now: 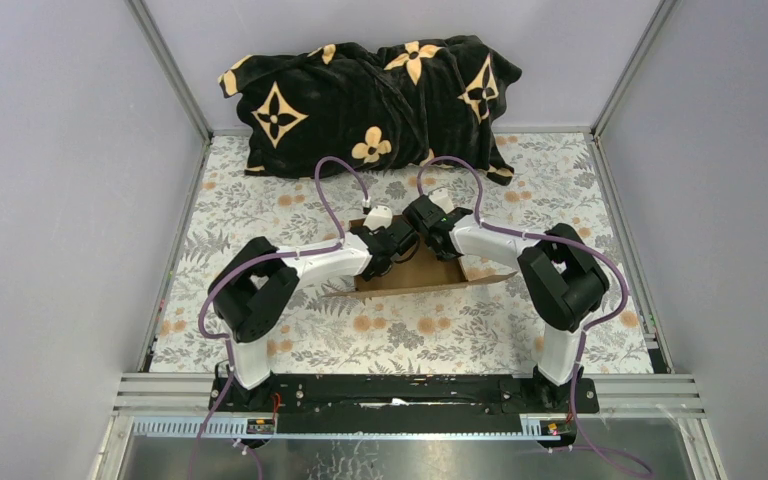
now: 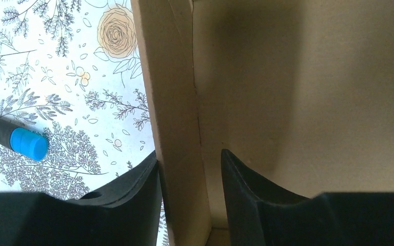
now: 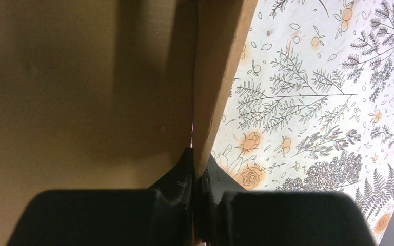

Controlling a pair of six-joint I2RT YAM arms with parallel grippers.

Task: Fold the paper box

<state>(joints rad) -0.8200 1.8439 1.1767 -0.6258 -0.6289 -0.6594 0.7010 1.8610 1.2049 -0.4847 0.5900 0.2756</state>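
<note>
As two robot arms (image 1: 310,262) lean in from the near edge of a floral-clothed table (image 1: 260,200), the paper box (image 1: 420,276) sits at mid-table. It is plain brown cardboard, lying partly under both wrists, w/ a thin flap reaching out toward the right.

The right gripper (image 3: 197,156) is clamped tight on the box. Its two black fingers (image 3: 174,179) meet on the edge of a raised cardboard wall, w/ the box's inside on one side of that wall and the printed cloth on the other.

The left gripper (image 2: 189,152) stands apart, straddling the opposite wall w/o pinching it. Its outer finger (image 2: 138,179) is just beside the wall's outside face, touching or nearly so; can't tell which. The inner one sits clear of the wall, inside the box, w/ bare cardboard showing in the gap. A crease runs down that wall btwn the two.

On the cloth outside the box, near the left gripper, lies a black marker (image 2: 13,136) w/ a blue cap, apart from the cardboard. At the far end, well apart from the box, a black pillow (image 1: 360,100) w/ tan flower motifs lies against the back wall. Purple cables (image 1: 335,190) loop up over both arms.
</note>
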